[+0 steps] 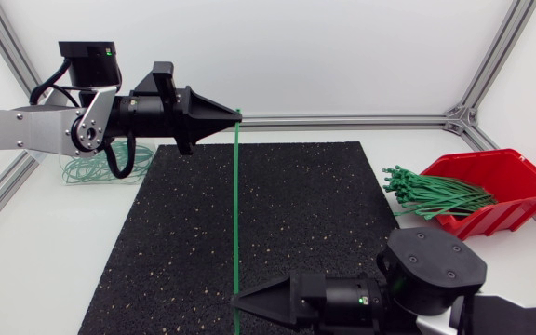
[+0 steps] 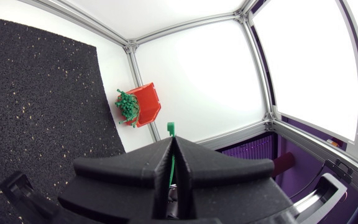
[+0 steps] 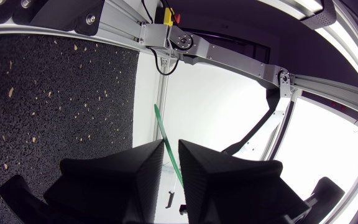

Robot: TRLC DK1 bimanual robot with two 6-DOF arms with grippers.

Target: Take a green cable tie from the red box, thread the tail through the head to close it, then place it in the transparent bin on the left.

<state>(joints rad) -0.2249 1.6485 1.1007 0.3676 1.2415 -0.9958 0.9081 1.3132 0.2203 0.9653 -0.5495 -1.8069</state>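
Head view. One green cable tie (image 1: 235,205) is stretched straight above the black speckled mat (image 1: 156,251), with one end in each pincer.
- Left pincer (image 1: 236,115): clenched on the tie's far end. In the left wrist view the tie's head (image 2: 171,129) pokes out past the tips.
- Right pincer (image 1: 237,300): slightly open around the tie's near end.
- One red box (image 1: 519,167): on the desk (image 1: 35,261) at the right, holding a bundle of green ties (image 1: 435,194) too many to count.
- Looped green ties (image 1: 91,171): just beside the mat's far left corner.
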